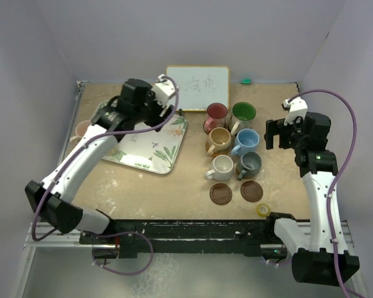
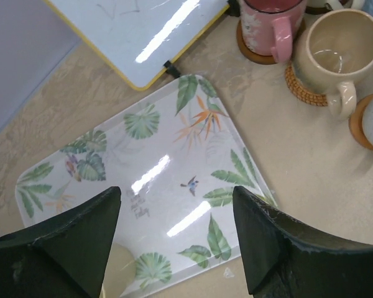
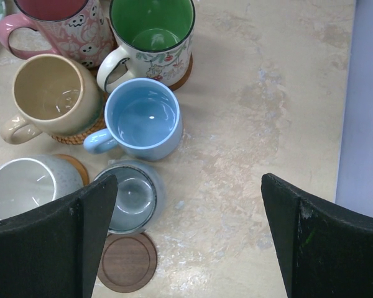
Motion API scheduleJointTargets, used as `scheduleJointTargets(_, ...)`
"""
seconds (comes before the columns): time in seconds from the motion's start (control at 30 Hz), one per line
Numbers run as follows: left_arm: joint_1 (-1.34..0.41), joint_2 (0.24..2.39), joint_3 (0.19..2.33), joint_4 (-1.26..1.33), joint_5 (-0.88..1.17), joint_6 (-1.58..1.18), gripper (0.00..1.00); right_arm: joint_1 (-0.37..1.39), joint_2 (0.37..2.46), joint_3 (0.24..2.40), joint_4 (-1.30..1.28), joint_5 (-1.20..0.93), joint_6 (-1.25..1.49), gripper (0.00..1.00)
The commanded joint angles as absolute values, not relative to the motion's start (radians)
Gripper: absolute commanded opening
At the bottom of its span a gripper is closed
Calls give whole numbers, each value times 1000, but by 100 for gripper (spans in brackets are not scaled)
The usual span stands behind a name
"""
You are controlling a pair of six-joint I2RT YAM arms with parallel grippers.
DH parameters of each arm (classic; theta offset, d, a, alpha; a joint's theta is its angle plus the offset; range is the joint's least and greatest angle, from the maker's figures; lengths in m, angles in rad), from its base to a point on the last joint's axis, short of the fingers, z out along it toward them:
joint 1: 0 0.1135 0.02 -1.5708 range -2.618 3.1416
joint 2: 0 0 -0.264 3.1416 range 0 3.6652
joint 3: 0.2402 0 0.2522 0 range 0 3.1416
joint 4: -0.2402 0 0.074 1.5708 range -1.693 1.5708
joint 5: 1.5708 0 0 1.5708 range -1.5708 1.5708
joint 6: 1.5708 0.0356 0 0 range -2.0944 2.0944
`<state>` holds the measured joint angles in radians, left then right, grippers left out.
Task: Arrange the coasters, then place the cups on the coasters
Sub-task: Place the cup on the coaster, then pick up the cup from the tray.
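Observation:
Six cups stand in two columns right of centre: pink (image 1: 216,115), green (image 1: 242,113), tan (image 1: 219,140), blue (image 1: 246,141), white (image 1: 222,166) and grey (image 1: 248,164). Coasters show under some: a woven one (image 3: 81,133) beneath the tan cup, an orange one (image 3: 74,164) beneath the white cup. Two dark brown coasters (image 1: 222,194) (image 1: 252,191) lie bare in front. My left gripper (image 2: 175,195) hangs open over the leaf-patterned tray (image 2: 174,155), holding nothing. My right gripper (image 3: 189,180) is open above bare table, right of the grey cup (image 3: 130,195).
A whiteboard (image 1: 198,88) lies at the back. A small yellow tape roll (image 1: 263,210) sits near the front edge. Another pale cup (image 1: 81,129) peeks from behind the left arm. A pale yellow round shape (image 2: 121,270) shows on the tray beside my left finger.

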<state>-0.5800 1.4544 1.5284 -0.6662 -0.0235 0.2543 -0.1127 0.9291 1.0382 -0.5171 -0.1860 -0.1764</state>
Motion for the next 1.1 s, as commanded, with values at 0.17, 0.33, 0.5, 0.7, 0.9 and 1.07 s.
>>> scheduleJointTargets(0.17,-222,1284,1428,-701,195,329,71,-118,909,1046,-492,-241,-197,100)
scheduleJointTargets(0.33,14,1288,1381,-694,344,432,74,-119,901,1046,-500,-260,-198,100)
scheduleJointTargets(0.5,168,1381,1395,-726,467,582,76,-118,890,1042,-500,-267,-199,100)
scheduleJointTargets(0.7,275,1542,1495,-846,559,810,77,-118,879,1040,-500,-268,-202,100)
scheduleJointTargets(0.9,296,1692,1612,-1000,568,1029,78,-118,876,1035,-500,-265,-204,100)
scheduleJointTargets(1.07,295,1822,1720,-1128,573,1147,78,-118,879,1035,-499,-263,-205,100)
